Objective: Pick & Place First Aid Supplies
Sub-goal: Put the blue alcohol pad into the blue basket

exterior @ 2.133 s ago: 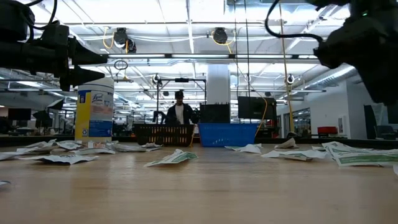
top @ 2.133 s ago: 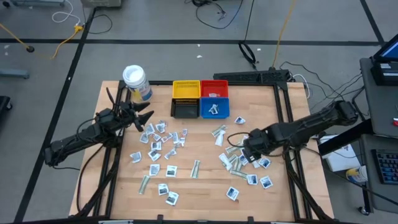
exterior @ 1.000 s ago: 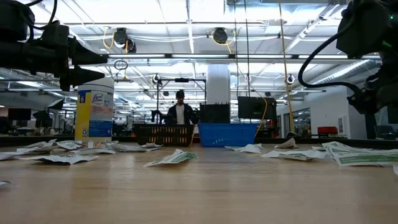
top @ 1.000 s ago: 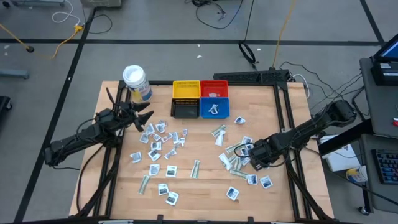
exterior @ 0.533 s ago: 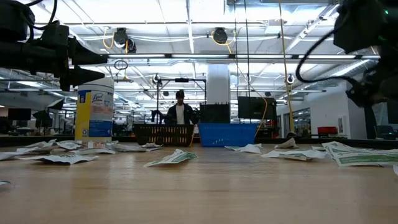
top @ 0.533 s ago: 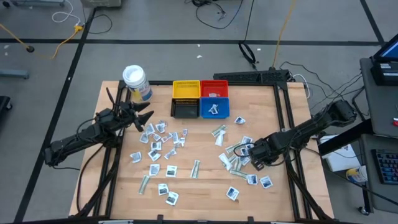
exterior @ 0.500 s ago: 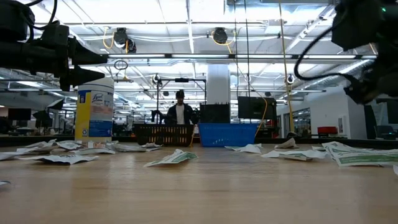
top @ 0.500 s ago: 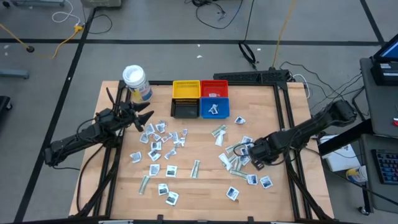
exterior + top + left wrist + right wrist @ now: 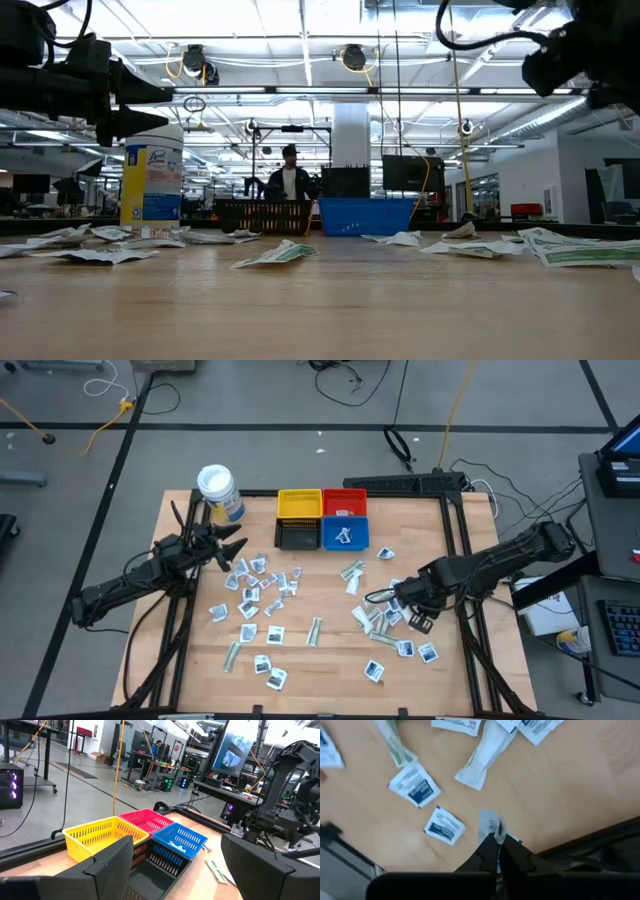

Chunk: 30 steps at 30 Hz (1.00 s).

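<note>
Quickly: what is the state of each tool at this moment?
Left tool: open, holding nothing, near the bins.
Right tool: closed on a small packet, lifted above the table.

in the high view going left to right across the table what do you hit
Left gripper → white-lidded jar → packets scattered left of centre → yellow bin above black bin → red bin above blue bin → packets on the right → right gripper, shut on a packet.
</note>
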Tool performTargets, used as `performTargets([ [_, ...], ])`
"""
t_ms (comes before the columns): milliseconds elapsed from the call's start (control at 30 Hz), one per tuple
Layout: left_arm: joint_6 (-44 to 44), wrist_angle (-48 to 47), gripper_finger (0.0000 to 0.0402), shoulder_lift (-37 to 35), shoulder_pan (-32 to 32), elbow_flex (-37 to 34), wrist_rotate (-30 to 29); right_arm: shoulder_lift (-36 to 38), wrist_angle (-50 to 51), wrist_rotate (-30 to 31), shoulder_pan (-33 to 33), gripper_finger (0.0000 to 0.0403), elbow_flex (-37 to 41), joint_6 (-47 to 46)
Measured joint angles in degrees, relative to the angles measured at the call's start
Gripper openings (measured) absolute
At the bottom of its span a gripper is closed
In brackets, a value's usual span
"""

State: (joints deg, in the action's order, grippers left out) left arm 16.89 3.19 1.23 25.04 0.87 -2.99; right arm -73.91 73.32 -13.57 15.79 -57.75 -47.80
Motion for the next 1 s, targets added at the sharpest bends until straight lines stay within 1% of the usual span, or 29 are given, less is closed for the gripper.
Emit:
performTargets([
  [233,0.0,0.0,0.0306,0.0,0.0,0.0,0.0,-0.2,5.3,0.0,-4.0,0.0001,-3.5,9.2],
  [467,0.0,0.0,0.0306,0.0,0.0,0.0,0.0,-7.0,6.3,0.6,-13.3,0.0000,-9.2,20.8],
  [600,0.0,0.0,0.0306,0.0,0.0,0.0,0.0,-12.6,6.7,3.3,-19.1,0.0000,-15.2,27.0],
  [767,0.0,0.0,0.0306,0.0,0.0,0.0,0.0,-20.1,7.1,3.5,-26.7,0.0000,-24.1,32.9],
  [900,0.0,0.0,0.0306,0.0,0.0,0.0,0.0,-27.0,7.6,6.1,-30.9,0.0000,-32.4,36.0],
  [1000,0.0,0.0,0.0306,0.0,0.0,0.0,0.0,-32.3,7.6,6.3,-33.6,0.0000,-38.9,38.7],
])
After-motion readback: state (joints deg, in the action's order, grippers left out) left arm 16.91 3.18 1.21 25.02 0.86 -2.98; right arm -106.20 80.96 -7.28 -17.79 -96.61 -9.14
